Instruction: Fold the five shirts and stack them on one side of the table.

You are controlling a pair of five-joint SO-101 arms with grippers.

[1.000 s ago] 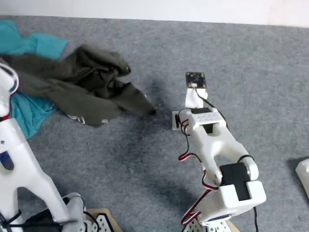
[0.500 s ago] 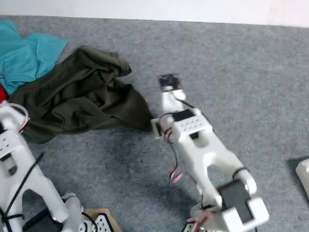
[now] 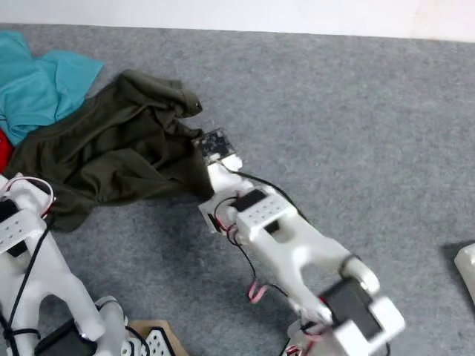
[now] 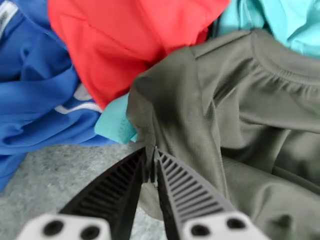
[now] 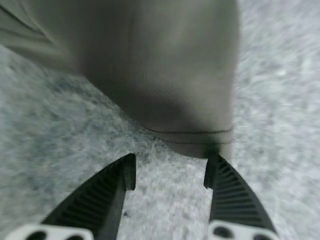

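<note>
We see the table (image 3: pixel 356 111) covered in nubbly grey felt, and on it the olive shirt (image 3: pixel 111 156), a soft matte knit, lies crumpled in loose folds. The smooth teal shirt (image 3: pixel 41 81) is bunched against the olive shirt's edge, and the red shirt (image 4: pixel 130 35) and the white-striped blue shirt (image 4: pixel 35 100) are heaped beside it. Our left gripper (image 4: pixel 151 159) has its ribbed black fingers pinched together on a fold of the olive shirt's edge, while the right gripper (image 5: pixel 172 167) stands with its jaws apart just at the olive shirt's stitched hem.
</note>
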